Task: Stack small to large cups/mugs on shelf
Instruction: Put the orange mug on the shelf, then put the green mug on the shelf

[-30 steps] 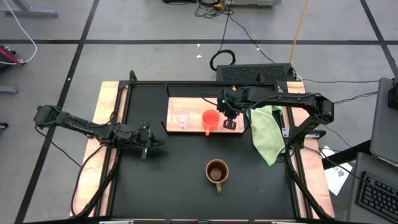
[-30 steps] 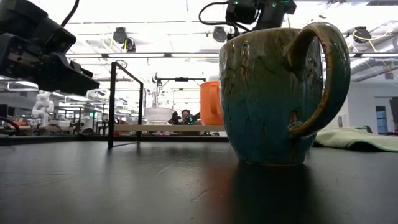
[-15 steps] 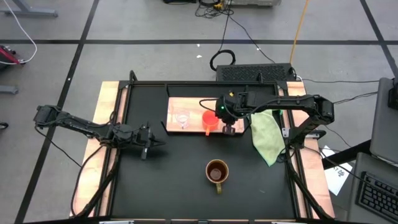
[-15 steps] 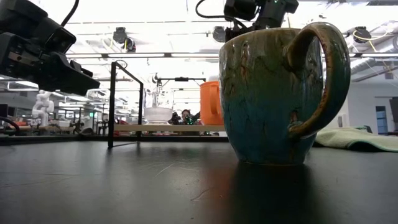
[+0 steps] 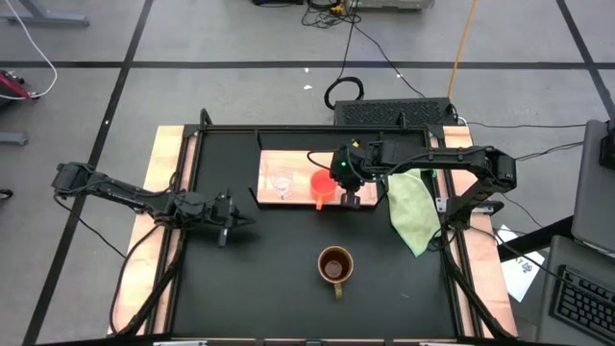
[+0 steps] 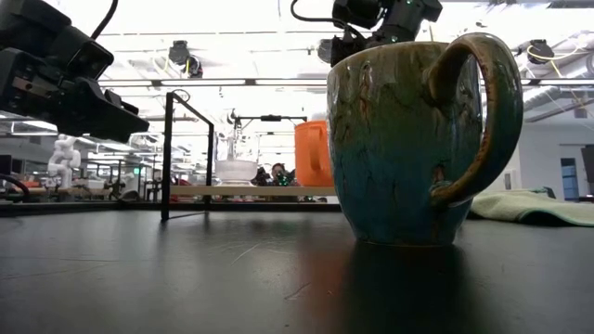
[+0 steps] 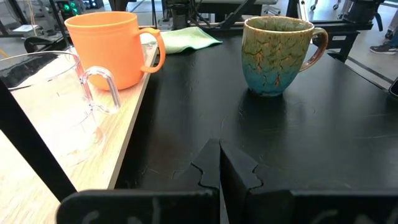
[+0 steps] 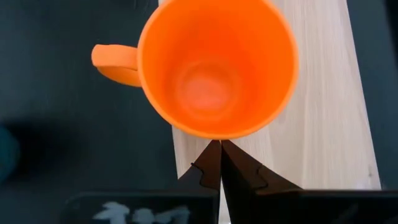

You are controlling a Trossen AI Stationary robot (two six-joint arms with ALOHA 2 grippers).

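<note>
The light wood shelf (image 5: 288, 163) stands at the table's far middle. On it stand the clear glass cup (image 5: 282, 183) and, to its right, the orange mug (image 5: 325, 185), handle toward the near edge. The brown mug (image 5: 334, 264) stands upright on the black table, nearer the front. My right gripper (image 8: 219, 144) is shut and hangs over the shelf just right of the orange mug (image 8: 217, 68). My left gripper (image 5: 240, 223) is shut and empty, over the table's left part; it also shows in its own wrist view (image 7: 219, 146). My right gripper comes from above, and its shut fingertips (image 8: 211, 155) stand at the orange mug's rim (image 8: 217, 135) on the side toward the table's right. Whether they touch the rim or hang just above it, I cannot tell. The mug stands upright on the shelf.
A light green cloth (image 5: 411, 207) lies at the table's right edge, beside the shelf's right end. A dark frame (image 6: 169, 153) rises around the shelf. The black table top between the shelf and the brown mug is bare.
My right gripper has gone a little toward the table's left, closer to the orange mug, and has stayed shut.
</note>
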